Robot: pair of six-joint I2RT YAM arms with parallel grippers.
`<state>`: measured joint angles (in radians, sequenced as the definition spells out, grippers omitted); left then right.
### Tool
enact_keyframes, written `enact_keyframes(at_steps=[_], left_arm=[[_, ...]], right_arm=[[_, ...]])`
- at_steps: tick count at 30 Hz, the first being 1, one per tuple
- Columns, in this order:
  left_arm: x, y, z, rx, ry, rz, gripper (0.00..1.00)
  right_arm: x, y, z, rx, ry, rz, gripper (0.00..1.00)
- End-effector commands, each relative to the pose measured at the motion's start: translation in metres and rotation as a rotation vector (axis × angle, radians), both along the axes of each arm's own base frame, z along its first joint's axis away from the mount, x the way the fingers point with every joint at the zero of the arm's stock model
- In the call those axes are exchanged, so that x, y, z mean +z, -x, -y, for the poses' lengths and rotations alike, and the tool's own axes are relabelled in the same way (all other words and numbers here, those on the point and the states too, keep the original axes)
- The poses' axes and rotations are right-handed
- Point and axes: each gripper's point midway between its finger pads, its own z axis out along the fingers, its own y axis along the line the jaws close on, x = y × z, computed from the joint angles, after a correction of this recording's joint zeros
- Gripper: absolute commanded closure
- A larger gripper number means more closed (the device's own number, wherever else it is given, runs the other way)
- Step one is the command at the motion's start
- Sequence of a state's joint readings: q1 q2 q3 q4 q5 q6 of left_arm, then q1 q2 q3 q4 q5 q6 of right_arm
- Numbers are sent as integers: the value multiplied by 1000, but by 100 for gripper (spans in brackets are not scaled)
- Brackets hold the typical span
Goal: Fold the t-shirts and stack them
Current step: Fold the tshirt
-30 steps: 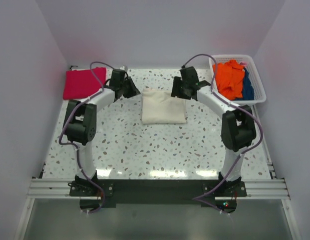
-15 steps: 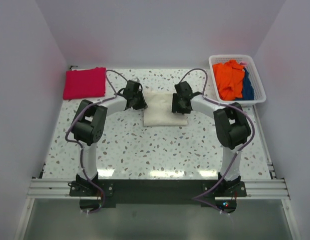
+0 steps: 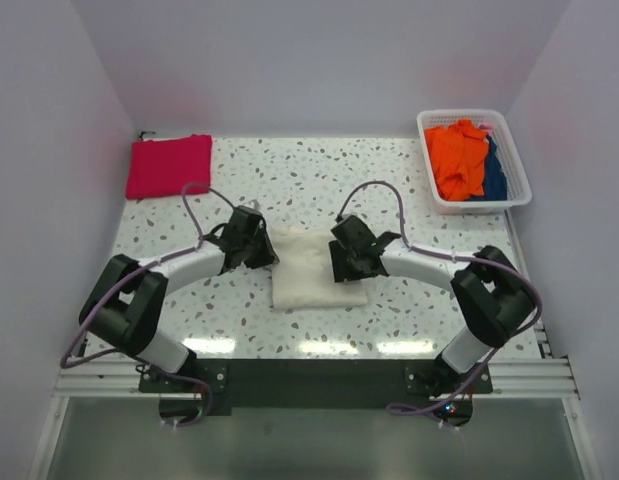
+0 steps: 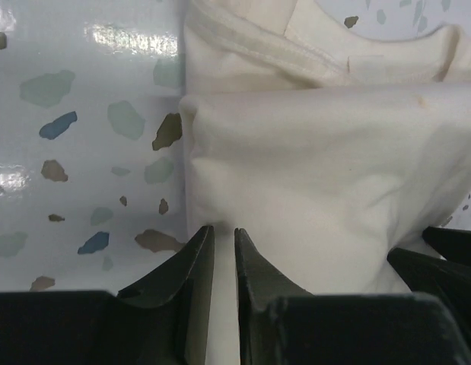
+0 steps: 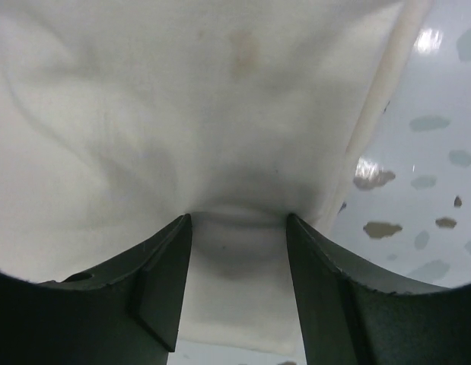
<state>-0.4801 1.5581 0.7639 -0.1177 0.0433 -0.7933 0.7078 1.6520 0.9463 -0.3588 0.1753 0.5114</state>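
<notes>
Folded cream t-shirt (image 3: 309,280) lies mid bench (image 3: 319,175), toward the near edge. At its left edge, left end effector (image 4: 224,242) is almost closed, resting on the cloth. At its right edge, right end effector (image 5: 239,220) is wider, pressing on the cloth. Folded pink t-shirt (image 3: 170,165) sits in the far-left corner, well apart. White basket (image 3: 476,205) of clothes sits far right.

Legible markings: none. I can read no text, label, brand, number or sign in any view, neither on the cream-white t-shirt (image 3: 314,270), the crimson-pink t-shirt (image 3: 169,166) nor the basket (image 3: 479,206).
</notes>
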Motion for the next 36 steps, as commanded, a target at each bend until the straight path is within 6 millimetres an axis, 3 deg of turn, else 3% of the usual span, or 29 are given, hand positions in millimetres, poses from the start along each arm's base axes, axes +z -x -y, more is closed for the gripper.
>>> enact_keyframes(at_steps=[1,5,8,13,16,20,24,27,28,31,34,36], left_arm=[[31,-8,-5,4,-8,89,76],[40,-20,-9,-11,-71,109,74],[37,-29,-4,-32,-85,106,74],[30,-43,-1,-41,-120,97,74],[28,-56,2,-34,-136,101,74],[20,-74,9,-32,-155,82,75],[17,-83,13,-23,-157,83,75],[10,-88,12,-14,-171,69,74],[7,-89,12,-13,-177,63,73],[2,-91,11,-10,-180,50,70],[10,-95,8,-7,-161,68,64],[27,-100,3,-7,-135,103,56]], right_arm=[[14,27,13,-29,4,-60,42],[64,-9,22,-83,30,120,35],[73,-34,26,-103,34,153,35],[52,-67,28,-102,45,122,36],[52,-86,20,-99,0,132,37],[34,-102,16,-111,-4,98,45],[37,-114,14,-127,-28,112,50],[30,-119,12,-135,-54,98,62],[27,-120,11,-138,-58,89,71],[15,-121,19,-170,-52,62,85],[0,-119,29,-194,-55,17,92],[-3,-120,32,-199,-84,-6,93]])
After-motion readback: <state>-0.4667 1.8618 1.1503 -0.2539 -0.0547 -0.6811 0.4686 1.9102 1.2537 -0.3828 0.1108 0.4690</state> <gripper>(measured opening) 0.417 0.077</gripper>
